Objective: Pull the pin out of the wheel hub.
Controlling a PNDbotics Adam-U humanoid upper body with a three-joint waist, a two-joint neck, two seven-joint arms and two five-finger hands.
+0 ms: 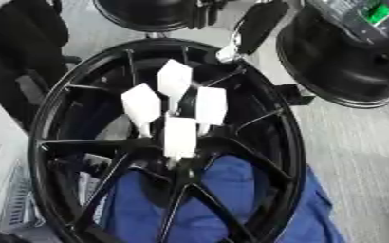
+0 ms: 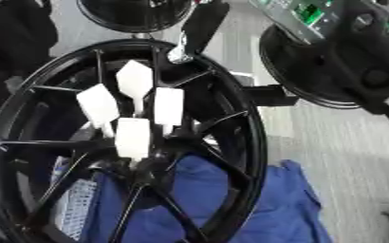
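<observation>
Black spoked wheel hub (image 1: 57,123), lying flat, fills the frame centre-left. Four white flat-headed pins (image 1: 179,136) stand clustered at its centre. Blue cloth (image 1: 306,209) behind the lower spokes. One robot hand (image 1: 260,23), upper right, near the rim; finger state indiscernible.

Both views soft, motion-blurred throughout. Even, diffuse light, no hard shadows. White tags (image 1: 180,137) blown out, no detail. Black wheel (image 2: 252,142) spokes crushed dark; faint sheen on rim. Green screen (image 1: 379,13) glows, top edge.
</observation>
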